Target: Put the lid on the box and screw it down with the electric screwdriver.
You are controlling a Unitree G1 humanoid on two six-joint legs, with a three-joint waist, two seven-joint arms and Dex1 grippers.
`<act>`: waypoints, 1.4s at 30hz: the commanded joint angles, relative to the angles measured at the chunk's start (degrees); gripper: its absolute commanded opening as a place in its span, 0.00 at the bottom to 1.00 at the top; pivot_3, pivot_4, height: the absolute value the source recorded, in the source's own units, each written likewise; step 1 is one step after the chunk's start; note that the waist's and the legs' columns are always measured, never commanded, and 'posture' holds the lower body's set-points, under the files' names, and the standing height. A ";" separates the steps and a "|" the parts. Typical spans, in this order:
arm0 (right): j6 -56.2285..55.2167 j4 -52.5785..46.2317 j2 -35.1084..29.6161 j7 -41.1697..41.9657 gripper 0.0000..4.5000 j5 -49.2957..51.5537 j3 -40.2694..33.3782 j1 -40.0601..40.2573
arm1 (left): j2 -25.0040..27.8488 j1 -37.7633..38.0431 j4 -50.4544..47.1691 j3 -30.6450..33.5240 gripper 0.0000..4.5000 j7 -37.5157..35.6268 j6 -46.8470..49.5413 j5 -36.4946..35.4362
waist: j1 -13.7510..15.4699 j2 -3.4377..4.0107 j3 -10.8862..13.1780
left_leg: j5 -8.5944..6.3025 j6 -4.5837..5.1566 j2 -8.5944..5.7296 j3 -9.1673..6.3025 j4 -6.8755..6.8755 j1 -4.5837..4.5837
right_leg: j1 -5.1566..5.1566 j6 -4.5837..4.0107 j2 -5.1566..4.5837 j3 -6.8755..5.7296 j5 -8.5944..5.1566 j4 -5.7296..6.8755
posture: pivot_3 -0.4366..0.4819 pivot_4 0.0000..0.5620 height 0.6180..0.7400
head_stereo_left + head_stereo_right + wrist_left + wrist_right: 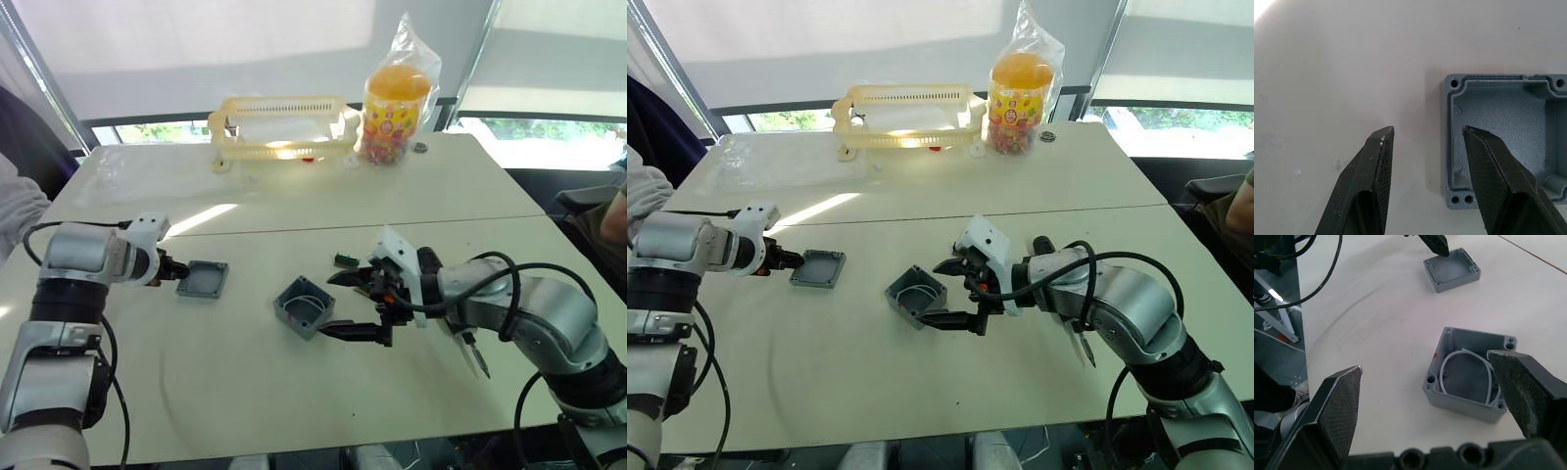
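- Currently we hold our left gripper (179, 269) open at the edge of the lid (203, 279), which lies rim-up toward the tabletop's left edge, likely to pick it up.
- We keep our right gripper (955, 294) spread wide and empty just beside the box (916, 295), mid-table, open side up with its white wire (1465, 373) showing.
- We see the screwdriver on the table, partly hidden under our right arm.
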 commanded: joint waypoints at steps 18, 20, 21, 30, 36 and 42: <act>0.06 -2.39 0.65 -3.00 1.00 -0.82 -3.88 2.19 | -2.01 0.60 3.39 -3.04 0.00 0.49 -2.97 1.82 | 0.01 0.09 -0.07 | 0.00 0.00 0.00 0.01 0.00 0.07 | 0.05 0.00 0.00 0.01 0.00 0.03 | 0.48 0.27 1.00; 0.13 -2.24 0.43 -2.90 1.00 -0.79 -4.04 2.14 | -1.78 1.10 2.91 -2.17 0.00 0.76 -2.51 1.68 | 0.01 0.09 -0.07 | 0.00 0.00 0.00 0.01 0.01 0.08 | 0.05 0.00 0.00 0.01 0.00 0.03 | 0.48 0.27 1.00; 0.12 -2.17 0.28 -2.79 1.00 -0.80 -4.14 2.17 | -1.65 1.37 2.60 -1.67 0.00 0.96 -2.32 1.59 | 0.00 0.09 -0.07 | 0.00 0.00 0.00 0.01 0.01 0.07 | 0.05 0.00 0.00 0.01 0.00 0.03 | 0.48 0.27 1.00; 3.24 4.47 6.97 -7.68 1.00 4.98 -12.41 -2.13 | -4.55 1.50 -14.77 10.77 0.00 -1.57 -19.85 -5.12 | 0.29 -0.05 0.02 | 0.03 -0.06 0.03 -0.03 0.01 0.01 | 0.03 -0.04 0.00 -0.01 0.03 0.02 | 0.48 0.27 1.00; 5.21 12.64 20.92 -18.44 1.00 7.91 -16.59 -11.53 | -14.03 -0.88 -23.09 19.30 0.00 2.79 -27.16 -11.64 | 0.16 0.03 -0.03 | 0.10 -0.17 0.00 0.00 -0.01 -0.03 | 0.03 -0.04 -0.08 -0.01 0.06 -0.02 | 0.48 0.27 1.00; 0.60 22.95 28.93 -25.33 1.00 3.49 -18.29 -18.02 | -18.96 -2.62 -24.91 17.17 0.00 4.51 -31.20 -12.95 | -0.16 0.08 -0.03 | 0.10 -0.17 0.01 0.02 -0.09 0.04 | -0.02 -0.07 -0.02 0.02 0.08 0.05 | 0.48 0.27 1.00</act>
